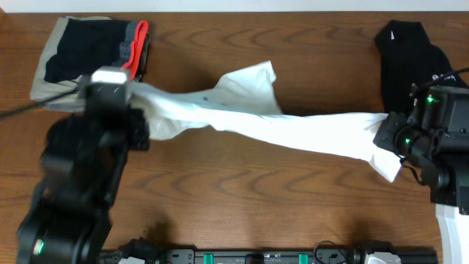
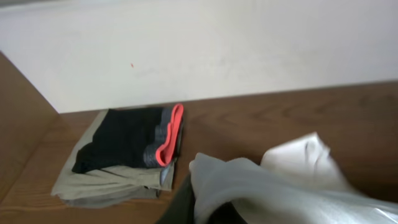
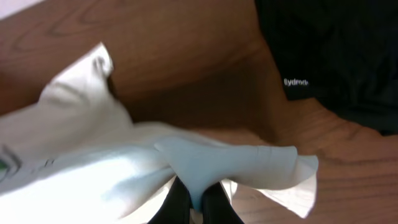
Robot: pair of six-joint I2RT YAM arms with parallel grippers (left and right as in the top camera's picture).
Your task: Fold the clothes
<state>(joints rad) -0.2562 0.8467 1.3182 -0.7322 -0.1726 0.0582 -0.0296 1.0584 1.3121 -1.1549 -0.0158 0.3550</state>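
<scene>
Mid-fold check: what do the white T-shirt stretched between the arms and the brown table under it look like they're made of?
The white T-shirt looks like a thin, soft, matte knit, probably cotton: it hangs in limp folds and bunches where it is pinched. The brown table looks like wood or a wood-look laminate, with wavy grain lines and a slight sheen. I cannot tell which.
</scene>
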